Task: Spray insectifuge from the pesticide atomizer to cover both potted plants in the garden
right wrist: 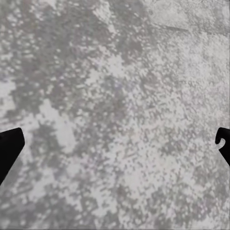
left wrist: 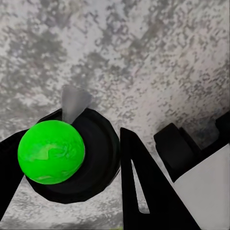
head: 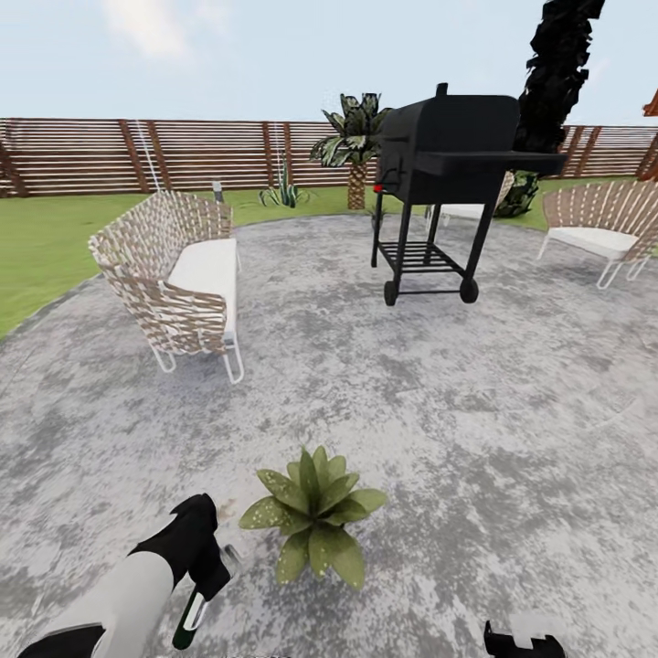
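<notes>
From the head view, the left gripper is clamped on the slim dark green pesticide atomizer, held low over the mottled grey stone patio just beside the low rosette of broad pointed green leaves, one potted plant. That close, low hold looks chosen so the spray would reach the leaves. Pale specks dot some of those leaves, possibly the insectifuge; no mist is visible. Behind stand a woven wicker chair with a white cushion, a black wheeled barbecue grill and a brown slatted wooden fence. The right gripper's black tips sit at the lower edge.

In the left wrist view, the black fingers close around the atomizer, seen end-on as a bright green round end in a dark collar. No label or writing can be read.

In the right wrist view, the right fingers are spread wide over bare patio, holding nothing.
</notes>
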Motion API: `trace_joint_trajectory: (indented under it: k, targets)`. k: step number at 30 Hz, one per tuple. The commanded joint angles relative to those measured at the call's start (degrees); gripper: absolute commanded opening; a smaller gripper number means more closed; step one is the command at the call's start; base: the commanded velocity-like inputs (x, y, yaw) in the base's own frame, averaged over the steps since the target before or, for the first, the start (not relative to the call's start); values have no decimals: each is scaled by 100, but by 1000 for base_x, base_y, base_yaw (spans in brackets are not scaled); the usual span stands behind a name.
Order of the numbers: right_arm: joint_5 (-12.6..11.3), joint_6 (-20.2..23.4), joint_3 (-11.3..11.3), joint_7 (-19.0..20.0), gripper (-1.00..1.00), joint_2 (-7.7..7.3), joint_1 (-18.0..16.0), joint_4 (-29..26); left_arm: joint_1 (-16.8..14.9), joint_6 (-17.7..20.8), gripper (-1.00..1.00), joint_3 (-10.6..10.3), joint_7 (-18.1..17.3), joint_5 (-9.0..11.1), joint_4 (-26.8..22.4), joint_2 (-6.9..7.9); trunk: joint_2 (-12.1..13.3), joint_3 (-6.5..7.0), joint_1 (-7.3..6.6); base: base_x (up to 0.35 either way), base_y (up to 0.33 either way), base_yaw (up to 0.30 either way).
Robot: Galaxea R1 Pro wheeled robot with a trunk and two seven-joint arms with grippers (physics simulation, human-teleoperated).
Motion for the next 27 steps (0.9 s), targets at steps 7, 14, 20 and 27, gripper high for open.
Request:
trace_joint_trajectory:
  k: [7, 14, 20, 27]
  targets:
    - [61, -13, -38, -21, 100, 0, 0, 4, 4, 26, -100, 39, -27, -34, -63, -19, -2, -5, -1, 0, -45, 178]
    - [61, -13, -38, -21, 100, 0, -4, 4, 4, 28, -100, 35, -27, -34, -67, -20, -2, -5, -1, 0, -259, 5]
    - [61, -13, -38, -21, 100, 0, 1, 4, -2, 38, -100, 49, -34, -34, -80, -43, -2, -5, -1, 0, -273, 0]
    - [61, -13, -38, -25, 100, 0, 1, 4, -282, 108, -100, -145, -711, -177, -83, -60, -2, -5, -1, -76, -164, 109]
